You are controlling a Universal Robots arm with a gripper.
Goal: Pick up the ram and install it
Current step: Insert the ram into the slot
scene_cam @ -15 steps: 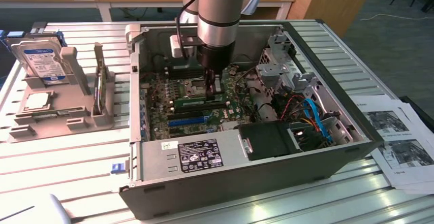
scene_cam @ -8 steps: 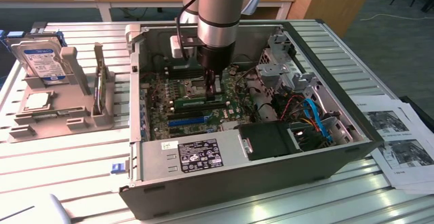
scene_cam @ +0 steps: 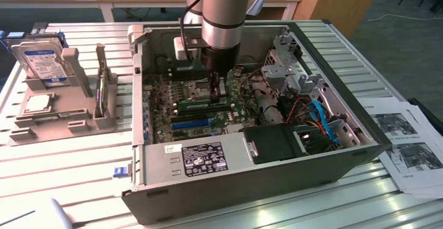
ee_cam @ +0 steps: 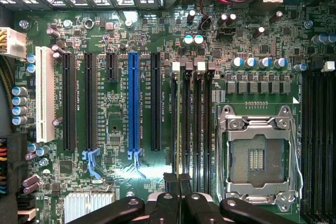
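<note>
The ram (scene_cam: pixel 201 104), a narrow green stick with a white label, stands on edge among the memory slots of the motherboard inside the open computer case (scene_cam: pixel 360 130). My gripper (scene_cam: pixel 220 95) reaches straight down into the case, and its fingers come down on the end of the ram at the exterior view's right. In the wrist view the two black fingertips sit pressed close together, so the gripper (ee_cam: pixel 178 179) is shut on the ram's thin top edge (ee_cam: pixel 179 124). That edge runs along a black memory slot beside the CPU socket (ee_cam: pixel 257 156).
A blue slot strip (ee_cam: pixel 134 103) and black expansion slots lie beside the memory slots. Red and blue cables (scene_cam: pixel 318 120) and a drive cage crowd the case at the exterior view's right. A hard drive (scene_cam: pixel 45 63) stands in a grey holder (scene_cam: pixel 55 109) outside. Printed papers (scene_cam: pixel 408 146) lie on the table.
</note>
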